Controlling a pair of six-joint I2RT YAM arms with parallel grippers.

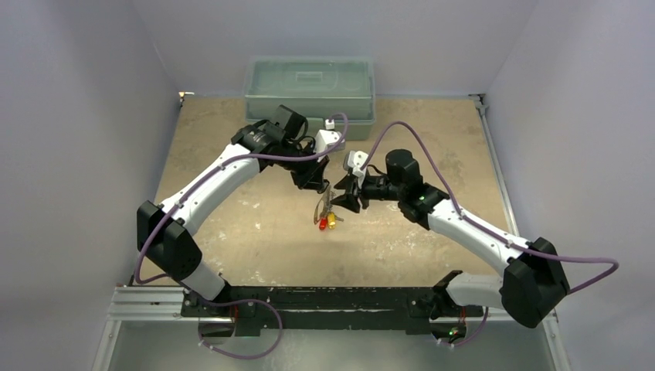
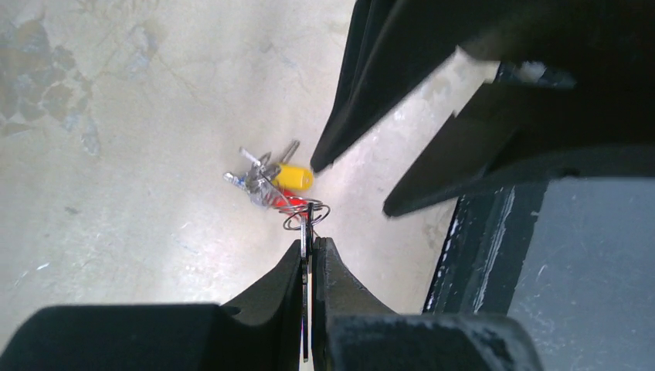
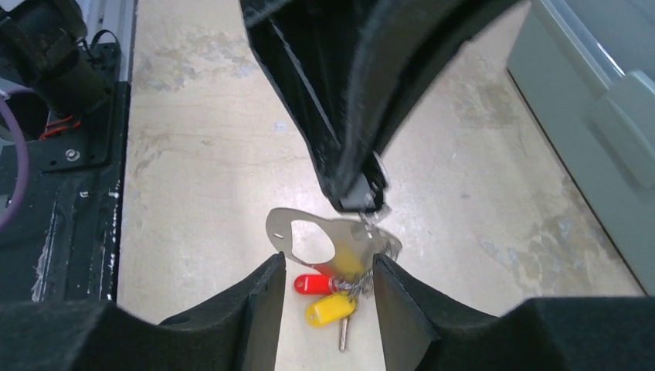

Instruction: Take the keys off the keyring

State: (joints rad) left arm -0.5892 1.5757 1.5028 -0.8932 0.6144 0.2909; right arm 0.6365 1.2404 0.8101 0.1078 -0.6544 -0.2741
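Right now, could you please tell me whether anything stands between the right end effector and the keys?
Nothing visible does. In the right wrist view the right end effector is open, and the keys hang in the gap between its fingers, just below the keyring, which the left end effector pinches from above.

Soft even light, blurred near fgnd

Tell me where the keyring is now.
Top view: the keyring is at the centre of the table, pinched by the left gripper, with the keys hanging from it. The right gripper, open, is just to the right of it.
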